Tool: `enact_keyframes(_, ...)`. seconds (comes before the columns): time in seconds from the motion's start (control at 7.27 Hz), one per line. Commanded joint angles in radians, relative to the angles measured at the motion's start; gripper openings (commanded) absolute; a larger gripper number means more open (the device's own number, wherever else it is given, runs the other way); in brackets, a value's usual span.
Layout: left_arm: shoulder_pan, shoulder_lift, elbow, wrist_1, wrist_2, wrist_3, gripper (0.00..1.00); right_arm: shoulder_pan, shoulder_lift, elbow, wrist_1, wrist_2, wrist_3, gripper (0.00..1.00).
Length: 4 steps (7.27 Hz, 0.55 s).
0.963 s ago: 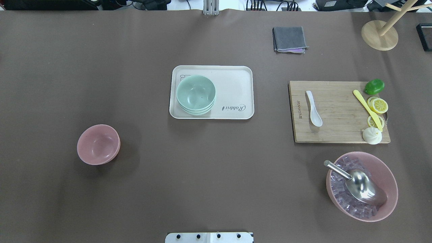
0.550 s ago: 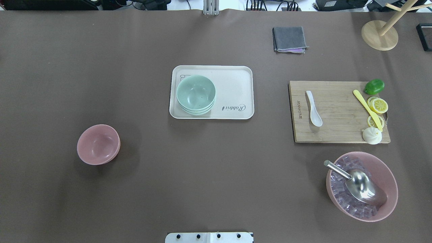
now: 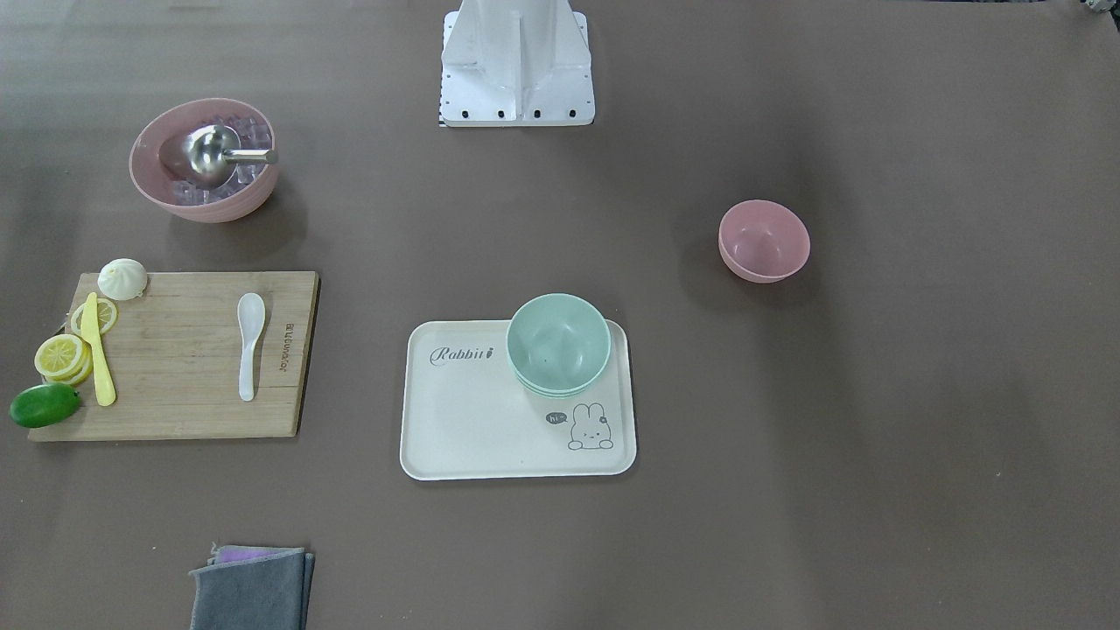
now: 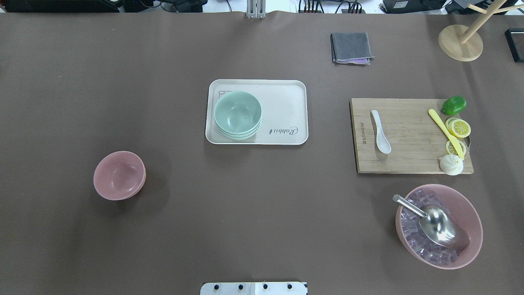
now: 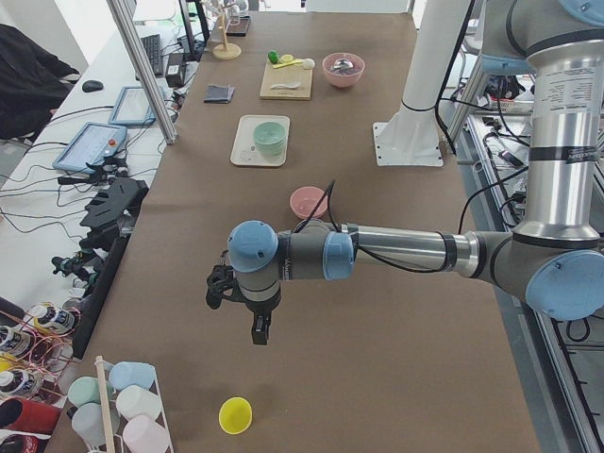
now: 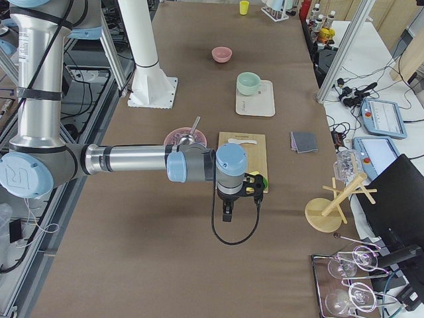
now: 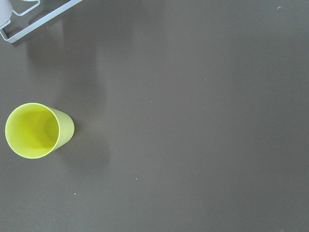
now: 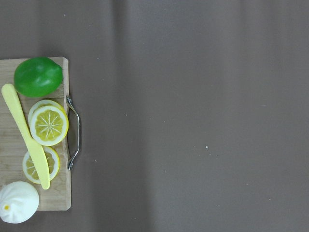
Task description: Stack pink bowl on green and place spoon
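Pink bowl [image 4: 119, 175] sits upright and alone on the brown bench [image 4: 262, 213], out on the robot's left side, well apart from everything else. Over at centre, the green bowl [image 4: 238, 114] rests on the cream tray [image 4: 286, 98], tucked into the tray's left end as the overhead view has it; it looks like the top of a small nest of green bowls. Nothing is stacked on it yet.

The white spoon [image 4: 380, 132] lies flat on the wooden cutting board [image 4: 409, 159], on the robot's right, near the board's left edge. Sharing that board are a yellow knife [image 4: 446, 133], lemon slices [image 4: 459, 128] and a white bun [image 4: 451, 164], with a lime [image 4: 454, 105] at the far corner. Near the board, a big pink bowl [image 4: 470, 209] holds ice cubes and a metal scoop [image 4: 440, 227].

The left hand [image 5: 258, 328] hangs above bare bench at the far left end, near a yellow cup [image 7: 36, 130] and well apart from the pink bowl. The right hand [image 6: 227, 213] hangs just beyond the board's handle end, over by the lime. Both point downward, and both show only in the side views, so I cannot tell whether their fingers are spread or pressed together.
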Motion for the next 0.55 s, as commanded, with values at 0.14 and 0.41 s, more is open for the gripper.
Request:
enact_keyframes(0.14,0.000,-0.003,-0.001,0.000,0.000,0.001,0.98,0.000,-0.008,0.009,0.003,0.019,0.007,1.00)
enact_keyframes(0.41,0.000,-0.003,-0.001,0.000,0.000,0.001,0.98,-0.002,-0.010,0.009,0.003,0.021,0.011,1.00)
